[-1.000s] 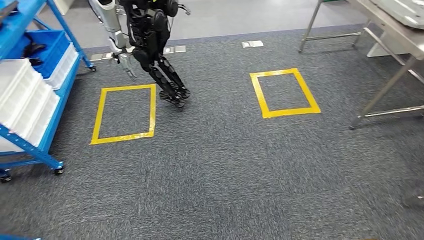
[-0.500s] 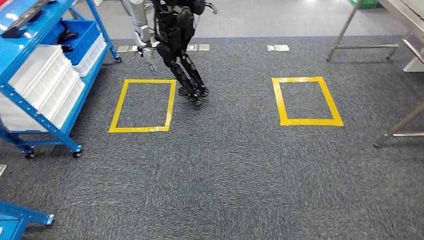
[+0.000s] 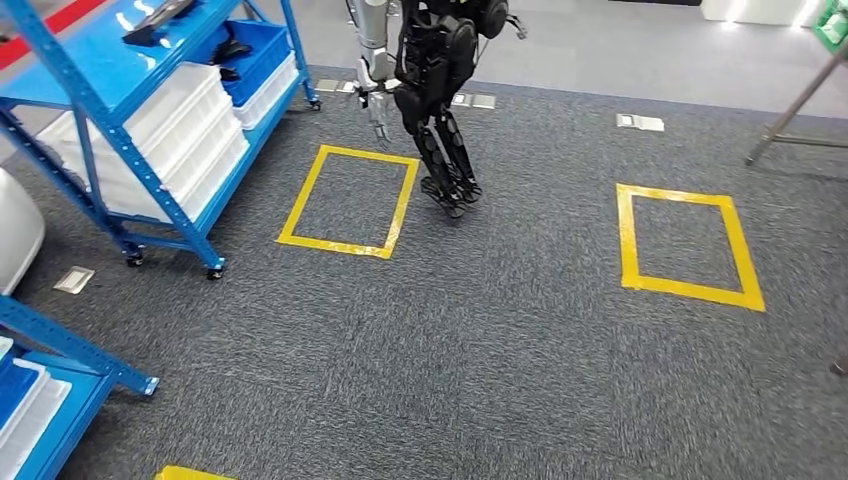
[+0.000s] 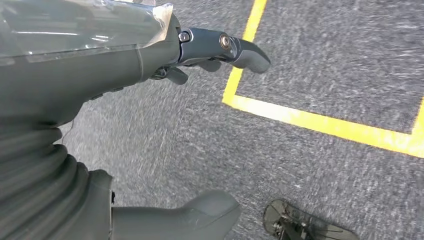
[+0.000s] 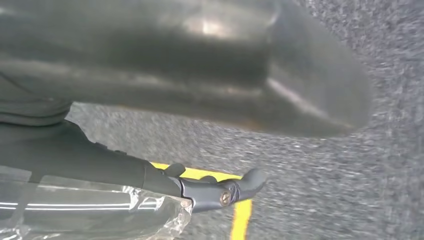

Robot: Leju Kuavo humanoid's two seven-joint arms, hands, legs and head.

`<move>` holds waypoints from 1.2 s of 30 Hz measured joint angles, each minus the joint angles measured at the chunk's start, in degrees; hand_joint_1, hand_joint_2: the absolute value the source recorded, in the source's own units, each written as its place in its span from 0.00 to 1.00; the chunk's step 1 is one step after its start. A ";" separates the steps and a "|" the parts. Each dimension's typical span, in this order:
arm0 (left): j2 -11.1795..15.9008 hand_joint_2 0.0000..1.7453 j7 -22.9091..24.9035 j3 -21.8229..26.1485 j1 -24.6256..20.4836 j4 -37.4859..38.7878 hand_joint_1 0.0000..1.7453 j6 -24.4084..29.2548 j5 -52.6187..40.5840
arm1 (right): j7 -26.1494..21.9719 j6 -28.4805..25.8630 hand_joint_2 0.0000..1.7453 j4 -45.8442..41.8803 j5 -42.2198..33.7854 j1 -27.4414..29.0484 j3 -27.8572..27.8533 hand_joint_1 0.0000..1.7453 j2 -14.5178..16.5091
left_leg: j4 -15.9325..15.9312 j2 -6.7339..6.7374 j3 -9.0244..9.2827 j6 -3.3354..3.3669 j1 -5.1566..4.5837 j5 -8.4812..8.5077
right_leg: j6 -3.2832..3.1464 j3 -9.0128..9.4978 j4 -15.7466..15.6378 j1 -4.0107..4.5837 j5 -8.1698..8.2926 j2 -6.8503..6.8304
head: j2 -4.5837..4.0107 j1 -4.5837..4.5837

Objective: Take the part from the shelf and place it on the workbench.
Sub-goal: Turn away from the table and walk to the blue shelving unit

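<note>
Head view: the part (image 3: 232,47), small and dark, lies in a blue bin (image 3: 262,62) on the shelf (image 3: 120,95), well apart from this robot. It is too small to tell its shape. It is probably rigid and light, and likely best gripped across its middle, lifted straight up out of the bin. Another robot (image 3: 438,90) stands beside a yellow tape square (image 3: 350,200).

Left wrist view: the left hand (image 4: 125,75) hangs over carpet, fingers (image 4: 245,50) apart, holding nothing.

Right wrist view: the right hand (image 5: 150,172) is likewise empty, fingers spread.
</note>
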 joint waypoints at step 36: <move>-0.03 1.00 0.05 0.92 0.39 0.43 0.00 0.91 -0.22 | 0.96 -0.96 0.00 -0.54 -0.33 -0.07 -1.11 0.00 -0.74 | 3.55 2.71 -0.86 -1.23 0.37 -3.11 | -2.23 0.55 -0.68 0.11 0.73 -2.65 | 0.00 -0.46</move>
